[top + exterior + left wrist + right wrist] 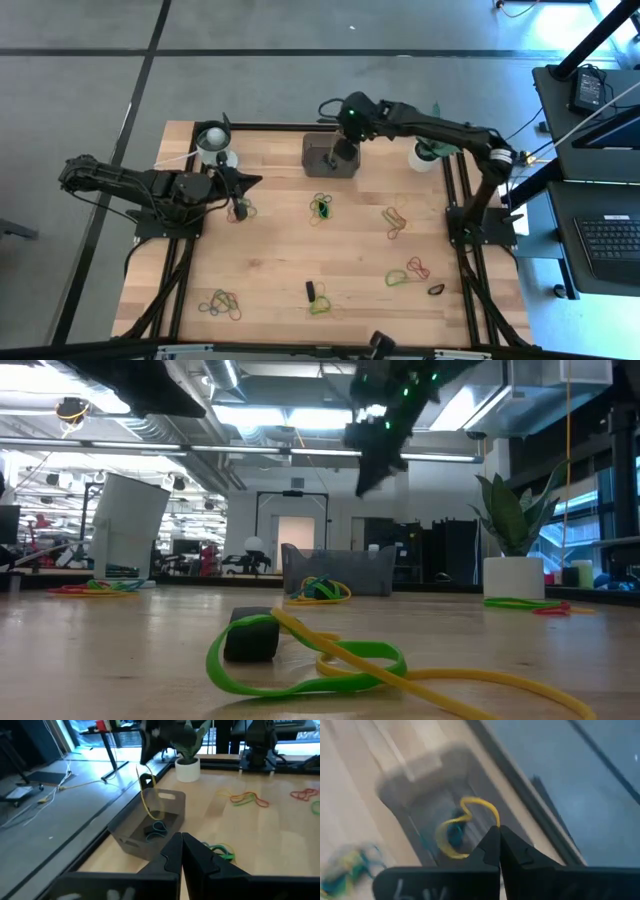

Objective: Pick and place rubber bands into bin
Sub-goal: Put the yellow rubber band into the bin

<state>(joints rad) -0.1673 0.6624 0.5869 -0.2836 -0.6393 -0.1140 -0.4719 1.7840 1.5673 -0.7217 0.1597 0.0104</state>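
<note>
The bin [322,160] is a dark translucent box at the table's far edge, also in the low view [335,572]. My right gripper [345,148] hangs over it, shut on a yellow rubber band [451,825]. A blue-green band [157,828] lies on the bin's floor. My left gripper [181,842] is shut with nothing in it, hovering over the table's left part [243,186], next to a small pile of bands [241,210]. More rubber bands lie loose on the wood, such as a green-yellow cluster [321,208] just before the bin. My right gripper pinches the yellow rubber band at the top of its loop [494,819], between the two fingertips, coming from above and pointing down. The band hangs slack below the fingers as a twisted loop [146,800], and its lower end dips inside the bin's walls.
A white plant pot [425,156] stands right of the bin and a white lamp [214,140] left of it. Band piles lie at the right [396,220] [408,272], near left [220,303] and near middle [318,298]. A black piece [250,636] sits by the low camera.
</note>
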